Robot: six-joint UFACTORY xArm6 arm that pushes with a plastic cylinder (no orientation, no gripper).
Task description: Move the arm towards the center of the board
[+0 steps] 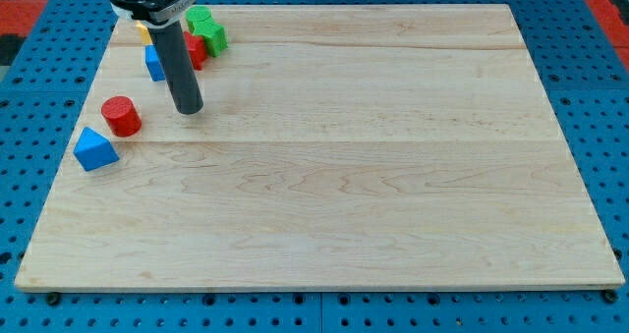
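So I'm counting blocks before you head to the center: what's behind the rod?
Behind the rod peek a blue block, a red block and a yellow block; their shapes are covered. My tip touches none.

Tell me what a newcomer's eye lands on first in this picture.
First, the dark rod coming down from the view's top left, my tip resting on the wooden board just right of the red cylinder. Next, the bright blocks huddled in that same corner: a blue triangular block near the left edge, a green block at the top, with another red block, a blue one and a yellow one partly hidden behind the rod.
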